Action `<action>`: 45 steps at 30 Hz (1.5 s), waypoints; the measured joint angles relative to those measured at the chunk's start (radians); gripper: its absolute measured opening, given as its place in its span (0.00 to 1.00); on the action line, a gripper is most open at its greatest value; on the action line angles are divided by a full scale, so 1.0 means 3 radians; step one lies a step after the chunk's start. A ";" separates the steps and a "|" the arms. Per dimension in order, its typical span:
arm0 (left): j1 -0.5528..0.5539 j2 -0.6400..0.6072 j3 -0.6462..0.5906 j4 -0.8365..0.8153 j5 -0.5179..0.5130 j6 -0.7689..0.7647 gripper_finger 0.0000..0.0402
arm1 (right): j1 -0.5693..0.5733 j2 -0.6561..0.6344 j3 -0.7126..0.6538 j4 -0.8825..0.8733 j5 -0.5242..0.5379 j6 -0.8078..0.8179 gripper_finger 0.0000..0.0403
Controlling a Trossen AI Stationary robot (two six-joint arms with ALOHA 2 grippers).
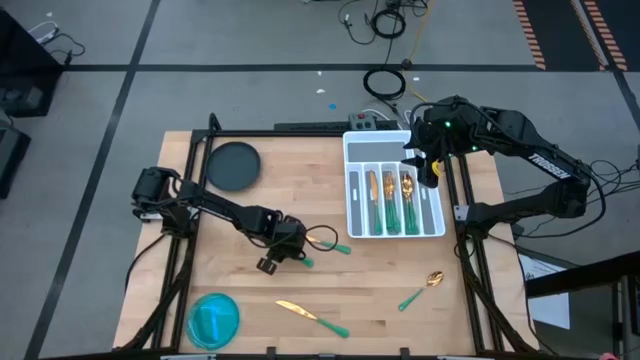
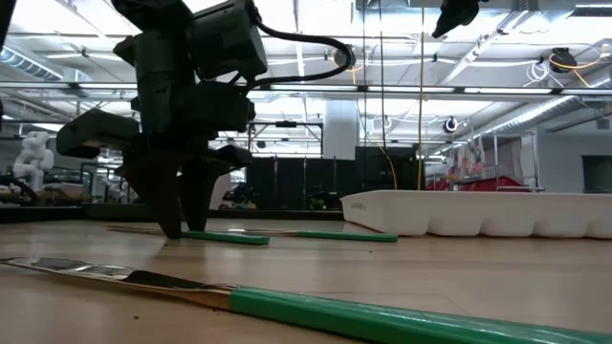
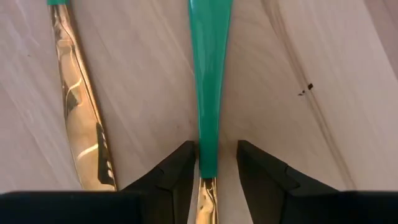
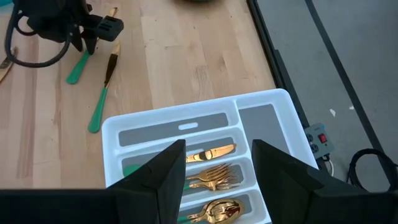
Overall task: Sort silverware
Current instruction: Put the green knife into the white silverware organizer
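The left gripper (image 1: 285, 245) is low at the table, pointing down, its fingers (image 3: 177, 177) standing apart on both sides of a green-handled piece (image 3: 208, 93), not pressing it. A second gold piece (image 3: 81, 118) lies just beside. The right gripper (image 1: 428, 170) hangs open above the white tray (image 4: 261, 106), empty. Only its wrist view shows the knife (image 4: 211, 151), forks (image 4: 214, 175) and spoon (image 4: 221, 211) in separate slots below it. A knife (image 1: 310, 314) and a spoon (image 1: 422, 290) lie well apart from both grippers.

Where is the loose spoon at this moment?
In the high view, the spoon lies on the bare table toward its front right, below the white tray and right of the loose knife, with no gripper near it.
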 joint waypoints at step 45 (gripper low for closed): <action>-0.0091 -0.1049 0.1154 -0.1644 -0.0756 -0.0942 0.00 | 0.0069 0.0151 -0.0869 0.0566 -0.0158 0.0302 0.44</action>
